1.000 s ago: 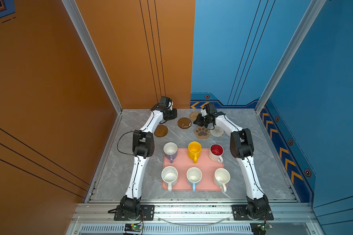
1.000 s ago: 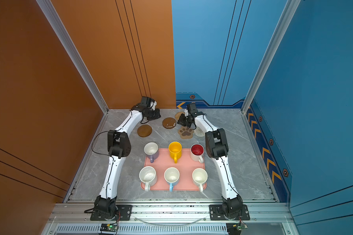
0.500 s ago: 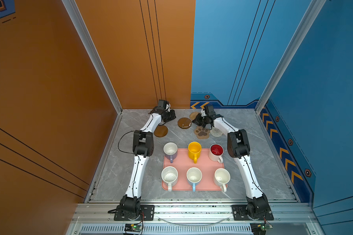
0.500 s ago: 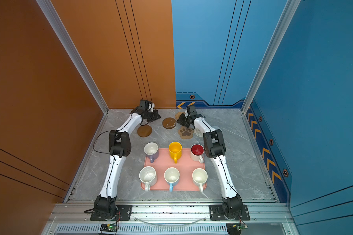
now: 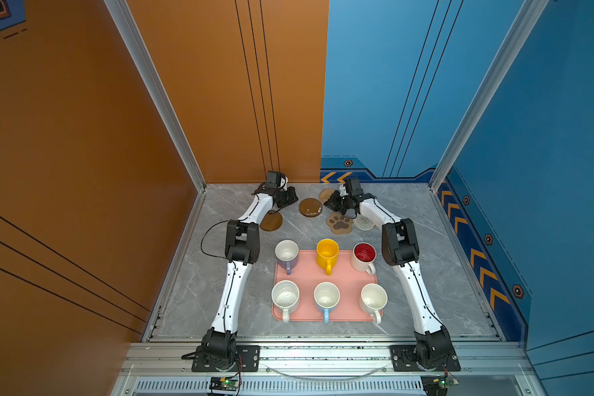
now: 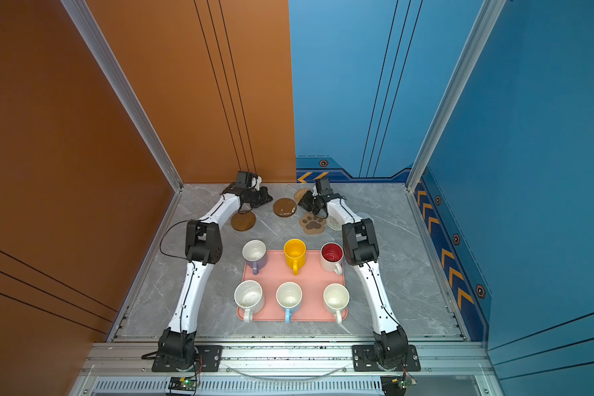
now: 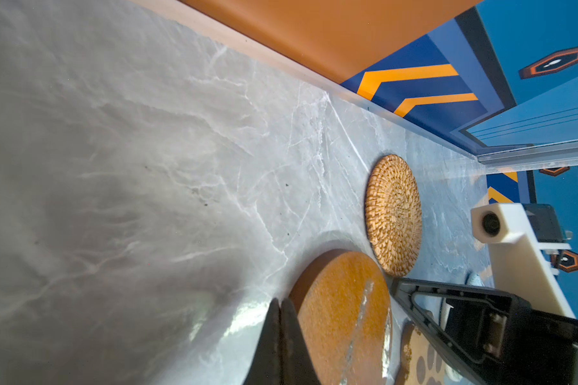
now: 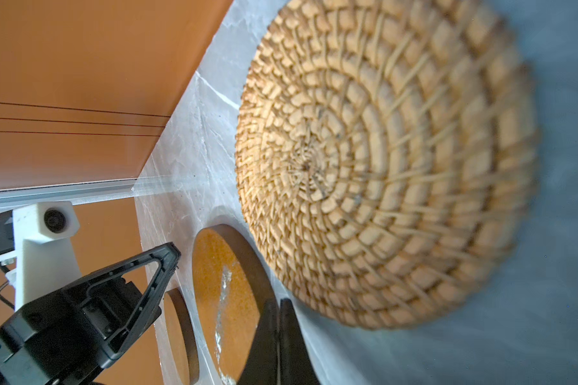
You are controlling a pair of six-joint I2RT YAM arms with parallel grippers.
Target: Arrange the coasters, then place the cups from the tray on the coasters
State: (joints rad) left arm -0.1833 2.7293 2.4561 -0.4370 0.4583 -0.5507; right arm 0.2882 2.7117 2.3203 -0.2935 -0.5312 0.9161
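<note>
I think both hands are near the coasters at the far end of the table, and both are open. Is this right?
Only the last part is wrong: both hands are shut, not open. The left wrist view shows the left hand with its fingers pressed together, and the right wrist view shows the same for the right hand. The rest is right.
</note>
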